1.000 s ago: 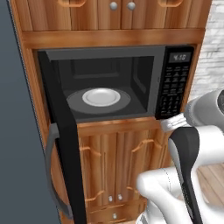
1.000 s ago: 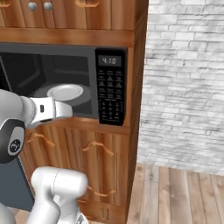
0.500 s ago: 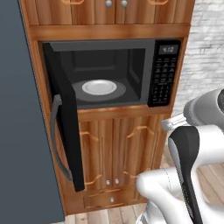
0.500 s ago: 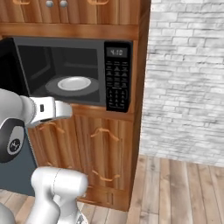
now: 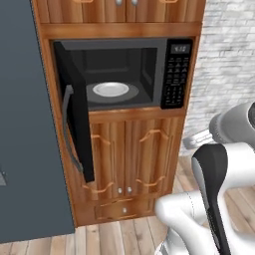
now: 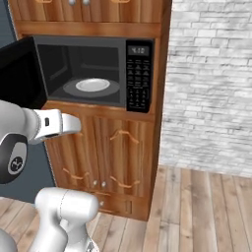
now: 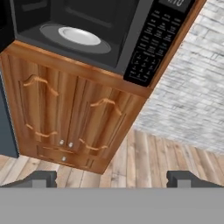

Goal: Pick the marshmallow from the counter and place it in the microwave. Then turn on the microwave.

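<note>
A: Step in hand?

B: Facing the microwave (image 5: 124, 74), door (image 5: 74, 112) swung wide, white plate (image 5: 110, 89) bare inside. Jaws (image 7: 111, 178) spread fully, holding nothing (tips low in the hand view, aimed at the cupboard (image 7: 74, 118) below).

A: And the marshmallow?

B: Can't spot it, nor the table. Probably the fetching stage.

A: Next move?

B: Likely finding that table, closing on the soft lump gently, then returning to the plate before shutting the door and pressing the keypad (image 5: 175, 79).

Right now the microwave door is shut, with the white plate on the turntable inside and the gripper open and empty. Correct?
Not quite: the microwave door is swung open, as the left base view shows. The white plate lies inside, and the gripper is open and empty.
</note>
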{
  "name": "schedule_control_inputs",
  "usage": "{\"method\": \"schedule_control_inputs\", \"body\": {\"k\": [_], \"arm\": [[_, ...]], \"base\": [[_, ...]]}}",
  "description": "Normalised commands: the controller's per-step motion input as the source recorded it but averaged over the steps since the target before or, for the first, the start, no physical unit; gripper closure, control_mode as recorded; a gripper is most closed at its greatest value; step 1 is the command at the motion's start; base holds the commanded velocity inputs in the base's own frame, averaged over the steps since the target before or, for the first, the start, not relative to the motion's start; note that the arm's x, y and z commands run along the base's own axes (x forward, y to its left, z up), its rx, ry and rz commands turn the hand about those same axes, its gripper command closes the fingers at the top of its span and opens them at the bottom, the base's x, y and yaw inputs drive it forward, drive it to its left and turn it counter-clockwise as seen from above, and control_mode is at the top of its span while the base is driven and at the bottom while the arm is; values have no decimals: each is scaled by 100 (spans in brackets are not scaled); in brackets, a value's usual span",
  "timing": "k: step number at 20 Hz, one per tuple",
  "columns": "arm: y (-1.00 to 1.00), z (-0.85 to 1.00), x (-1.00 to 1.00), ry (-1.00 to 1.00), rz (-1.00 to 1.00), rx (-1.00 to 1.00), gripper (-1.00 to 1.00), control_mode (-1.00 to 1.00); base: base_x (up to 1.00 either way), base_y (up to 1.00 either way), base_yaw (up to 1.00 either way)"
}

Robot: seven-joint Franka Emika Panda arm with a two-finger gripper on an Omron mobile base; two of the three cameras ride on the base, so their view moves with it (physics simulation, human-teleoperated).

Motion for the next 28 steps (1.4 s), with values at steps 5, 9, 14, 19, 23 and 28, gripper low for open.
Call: {"method": "schedule_control_inputs", "body": {"k": [5,9,14,19,23,28], "arm": [[0,0,0,0,0,0,-100,100],[0,0,0,0,0,0,-100,100],[0,0,0,0,0,0,-100,100],[0,0,0,0,0,0,-100,100],[0,0,0,0,0,0,-100,100],[0,0,0,0,0,0,-100,100]], "base": [[-30,33,0],[-19,46,-1],[-15,53,-3],[-22,52,-3],[-32,45,-3],[-37,37,-4]]}}
